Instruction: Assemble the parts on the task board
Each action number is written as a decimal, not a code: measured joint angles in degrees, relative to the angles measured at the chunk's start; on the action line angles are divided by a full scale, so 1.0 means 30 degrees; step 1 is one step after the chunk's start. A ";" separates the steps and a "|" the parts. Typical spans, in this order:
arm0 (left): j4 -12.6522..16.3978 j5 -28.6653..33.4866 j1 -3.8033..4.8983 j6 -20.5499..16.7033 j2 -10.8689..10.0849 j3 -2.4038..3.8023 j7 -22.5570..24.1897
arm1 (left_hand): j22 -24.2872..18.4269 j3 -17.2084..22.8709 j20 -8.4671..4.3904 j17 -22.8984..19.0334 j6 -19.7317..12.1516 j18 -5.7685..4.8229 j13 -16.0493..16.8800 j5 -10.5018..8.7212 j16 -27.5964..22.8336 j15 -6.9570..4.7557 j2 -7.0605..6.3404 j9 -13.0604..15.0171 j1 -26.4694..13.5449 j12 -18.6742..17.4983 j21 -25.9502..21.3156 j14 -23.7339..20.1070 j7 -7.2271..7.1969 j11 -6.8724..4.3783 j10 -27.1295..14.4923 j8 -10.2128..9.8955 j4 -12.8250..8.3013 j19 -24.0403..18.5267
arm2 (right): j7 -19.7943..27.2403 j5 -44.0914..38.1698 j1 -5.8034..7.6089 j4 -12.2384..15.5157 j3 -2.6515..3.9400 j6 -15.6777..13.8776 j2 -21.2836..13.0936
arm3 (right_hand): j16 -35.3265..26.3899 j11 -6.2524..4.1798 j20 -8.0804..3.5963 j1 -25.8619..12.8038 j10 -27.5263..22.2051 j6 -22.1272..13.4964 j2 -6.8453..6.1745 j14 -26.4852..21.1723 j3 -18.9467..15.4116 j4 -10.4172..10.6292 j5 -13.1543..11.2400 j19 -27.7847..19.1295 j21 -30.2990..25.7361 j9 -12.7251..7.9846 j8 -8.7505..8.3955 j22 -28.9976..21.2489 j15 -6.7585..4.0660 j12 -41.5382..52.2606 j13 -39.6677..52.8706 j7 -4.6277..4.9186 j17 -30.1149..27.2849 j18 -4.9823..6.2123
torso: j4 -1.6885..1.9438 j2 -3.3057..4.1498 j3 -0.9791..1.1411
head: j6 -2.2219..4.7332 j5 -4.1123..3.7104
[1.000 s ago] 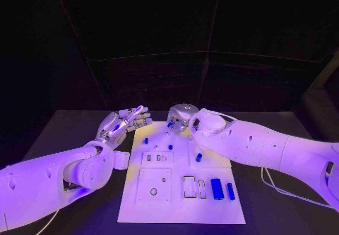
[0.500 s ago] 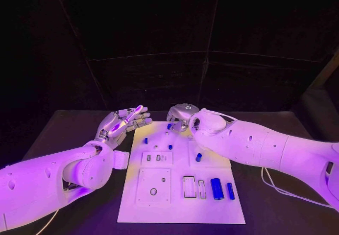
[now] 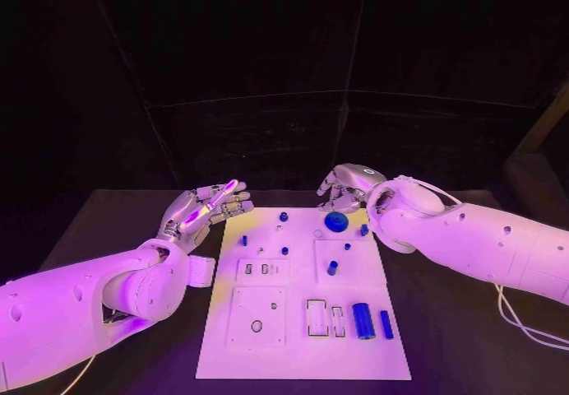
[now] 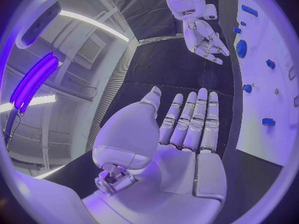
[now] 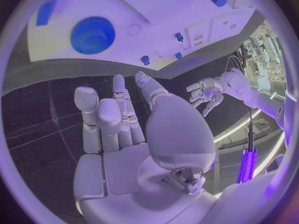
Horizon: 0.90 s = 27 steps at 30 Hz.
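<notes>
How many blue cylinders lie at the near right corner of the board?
2: a thick cylinder and a thin cylinder to its right, side by side. Small blue parts lie farther up the board.

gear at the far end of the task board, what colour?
Blue gear, toothed rim; clearest in the right wrist view.

A flat black table (image 3: 118, 218) stands before dark black curtain walls (image 3: 284, 99). A long white ceiling light strip (image 4: 93, 24) glows beside a slatted vent (image 4: 90, 52).
</notes>
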 measured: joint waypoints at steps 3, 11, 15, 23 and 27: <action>-0.0025 0.0000 0.0002 -0.0002 -0.0018 0.0000 0.0003 | 0.0001 0.0000 0.0000 0.0000 0.0000 0.0000 0.0000 0.0000 0.0000 0.0000 0.0000 0.0000 0.0000 0.0000 0.0000 0.0000 0.0000 0.0000 0.0000 0.0000 0.0000 0.0000 | -0.0298 0.0714 -0.0005 0.0248 0.0076 0.0465 -0.0620 | 0.0808 -0.0126 -0.0165 0.0121 0.0394 -0.0248 -0.0269 -0.0002 -0.0663 0.0473 0.0139 0.0579 0.0501 -0.0010 0.0000 0.0870 -0.0123 0.1086 0.1174 -0.0193 0.1022 -0.0439 | -0.0075 -0.0015 0.0011 | 0.0004 0.0002; -0.0134 0.0000 0.0008 0.0001 0.0034 0.0000 0.0008 | 0.0002 0.0052 0.0000 0.0001 0.0000 -0.0001 0.0000 0.0000 0.0000 0.0001 0.0000 0.0000 0.0000 0.0000 0.0000 0.0000 0.0000 0.0000 0.0000 0.0000 -0.0052 0.0000 | -0.1074 0.1558 -0.0024 -0.0134 0.0137 0.1860 -0.1028 | 0.2422 -0.0018 -0.0023 0.2519 -0.2124 -0.1265 -0.0527 0.0036 -0.3611 0.4147 -0.0594 0.0980 0.1506 0.0013 0.0179 0.2471 -0.0082 0.5782 0.7314 0.0044 0.2908 -0.0434 | -0.0200 -0.0037 0.0059 | 0.0015 -0.0026; -0.0211 0.0000 0.0008 0.0005 0.0077 0.0000 0.0008 | 0.0002 0.0052 0.0000 0.0000 0.0000 0.0000 0.0000 0.0000 0.0000 0.0000 0.0000 0.0000 0.0000 0.0000 0.0000 0.0000 0.0000 0.0001 0.0000 0.0000 -0.0052 0.0000 | -0.1306 0.1721 -0.0032 -0.0478 0.0141 0.2451 -0.0935 | 0.3210 0.0081 0.0038 0.3347 -0.2418 -0.1478 -0.0697 0.0036 -0.4173 0.5443 -0.0595 0.1180 0.1797 0.0012 0.0274 0.3095 -0.0082 0.7429 0.9390 0.0095 0.4070 -0.0739 | -0.0200 -0.0031 0.0060 | -0.0038 -0.0099; -0.0330 0.0000 0.0008 0.0019 0.0133 -0.0001 0.0007 | 0.0004 0.0051 0.0000 0.0000 0.0000 -0.0001 0.0000 0.0000 0.0001 0.0000 0.0000 0.0000 0.0000 0.0000 0.0000 0.0000 0.0000 0.0000 0.0000 0.0000 -0.0052 -0.0001 | -0.1509 0.1726 -0.0043 -0.0962 0.0142 0.3259 -0.0467 | 0.4265 0.0190 0.0165 0.4031 -0.1811 -0.1857 -0.0809 0.0032 -0.4679 0.6814 -0.0946 0.1474 0.2333 0.0011 0.0345 0.3925 0.0060 1.0594 1.2802 0.0220 0.5775 -0.0732 | -0.0167 -0.0026 0.0037 | -0.0165 -0.0203; -0.0349 0.0000 0.0008 0.0032 0.0163 -0.0002 0.0006 | 0.0005 0.0051 0.0000 0.0001 0.0000 0.0000 0.0000 0.0000 0.0001 0.0000 0.0000 0.0000 0.0000 0.0000 0.0000 0.0000 0.0000 0.0001 0.0000 0.0000 -0.0051 -0.0001 | -0.1541 0.1532 -0.0045 -0.1218 0.0141 0.3502 -0.0232 | 0.4712 0.0215 0.0196 0.4366 -0.1375 -0.1880 -0.0681 0.0032 -0.4743 0.6956 -0.0944 0.1628 0.2539 0.0010 0.0454 0.4391 0.0060 1.2323 1.4523 0.0243 0.6513 -0.0732 | -0.0148 -0.0026 0.0026 | -0.0216 -0.0256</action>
